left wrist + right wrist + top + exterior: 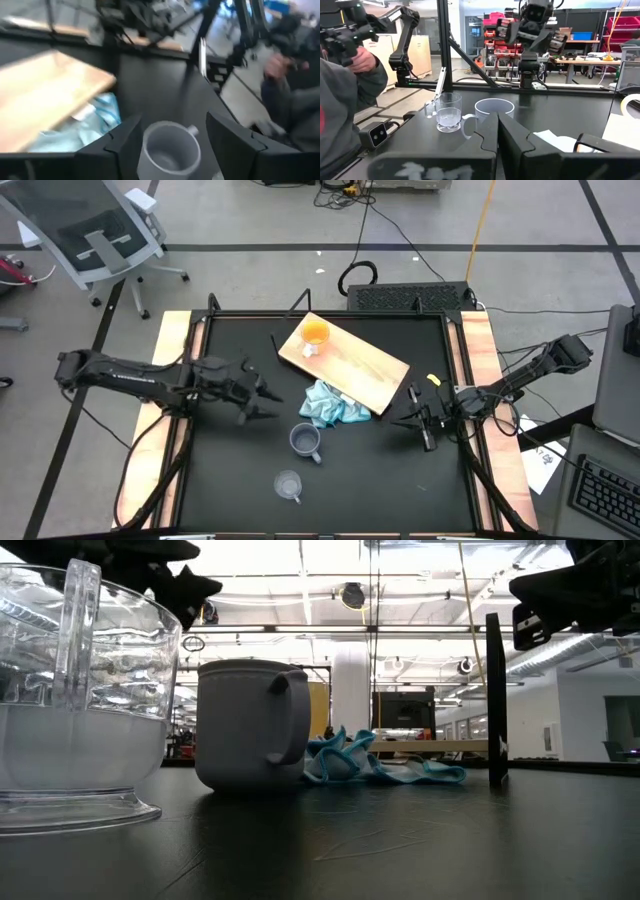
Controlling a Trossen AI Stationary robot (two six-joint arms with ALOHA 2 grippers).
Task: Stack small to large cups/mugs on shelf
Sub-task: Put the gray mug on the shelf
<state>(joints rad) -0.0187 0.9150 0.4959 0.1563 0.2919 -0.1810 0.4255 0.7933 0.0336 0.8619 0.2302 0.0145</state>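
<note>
Clear cup [288,485]: stood nearest the front edge, well below the left gripper [264,401].
Left gripper: fingers spread apart, grey-blue mug [305,441] just ahead.
Right gripper [425,425]: fingers together.
Orange mug [314,336]: sat on the shelf [355,365].

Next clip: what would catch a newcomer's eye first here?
The orange mug stands alone on the far end of the light-wood shelf, which lies slantwise across the black table. The grey-blue mug and clear cup wait nearer the front, past a crumpled blue cloth. The left hand hangs open above the table just left of the grey-blue mug.
</note>
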